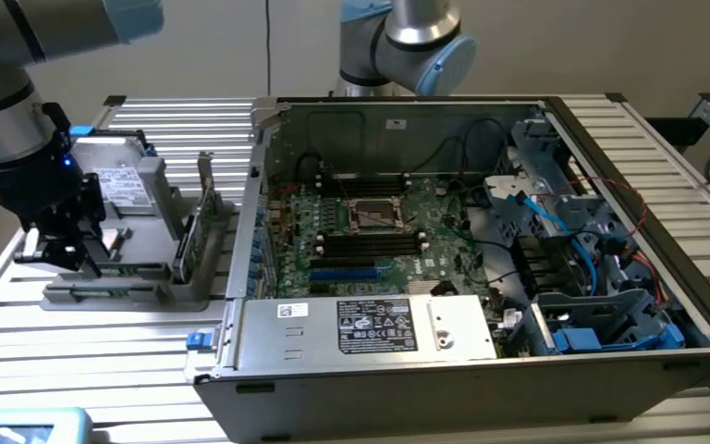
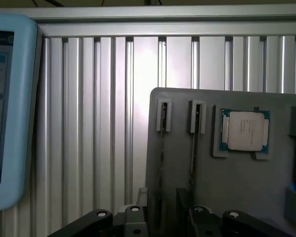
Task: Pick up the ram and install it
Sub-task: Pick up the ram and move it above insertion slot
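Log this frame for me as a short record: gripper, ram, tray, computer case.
gripper: open, poised over the grey tray
ram: standing on edge in a tray slot, not yet picked up
grey tray: on the slatted table, at the exterior view's left of the computer case; also holds a processor chip
computer case: lid off, motherboard exposed

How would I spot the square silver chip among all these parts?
Find the grey tray lying on the slatted metal table, beside the open computer case. The chip lies flat in a raised frame on it. Unlike the two thin sticks standing on edge in slots alongside, it is square with a silver top.
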{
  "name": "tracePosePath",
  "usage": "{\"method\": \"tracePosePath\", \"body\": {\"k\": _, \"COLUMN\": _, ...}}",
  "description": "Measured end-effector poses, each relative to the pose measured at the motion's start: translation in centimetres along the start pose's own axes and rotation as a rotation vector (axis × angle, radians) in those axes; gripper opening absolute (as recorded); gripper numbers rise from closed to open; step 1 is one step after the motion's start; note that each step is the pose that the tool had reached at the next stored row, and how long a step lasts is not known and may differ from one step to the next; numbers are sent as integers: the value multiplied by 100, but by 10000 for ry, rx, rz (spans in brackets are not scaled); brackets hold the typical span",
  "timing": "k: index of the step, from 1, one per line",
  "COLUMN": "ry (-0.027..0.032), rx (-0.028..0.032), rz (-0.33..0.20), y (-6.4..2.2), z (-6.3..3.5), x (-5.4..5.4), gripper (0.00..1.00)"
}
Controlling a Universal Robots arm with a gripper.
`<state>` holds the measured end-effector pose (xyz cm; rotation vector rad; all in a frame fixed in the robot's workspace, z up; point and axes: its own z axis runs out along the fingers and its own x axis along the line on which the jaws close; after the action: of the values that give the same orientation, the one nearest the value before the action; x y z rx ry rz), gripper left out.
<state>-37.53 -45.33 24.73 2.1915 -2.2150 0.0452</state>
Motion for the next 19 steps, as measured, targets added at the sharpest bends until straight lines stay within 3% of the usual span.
{"method": "tracePosePath", "body": {"k": 19, "ry": -1, "rx": 39, "rz": 2, "y": -8, "z": 305, "x": 9, "gripper": 36}}
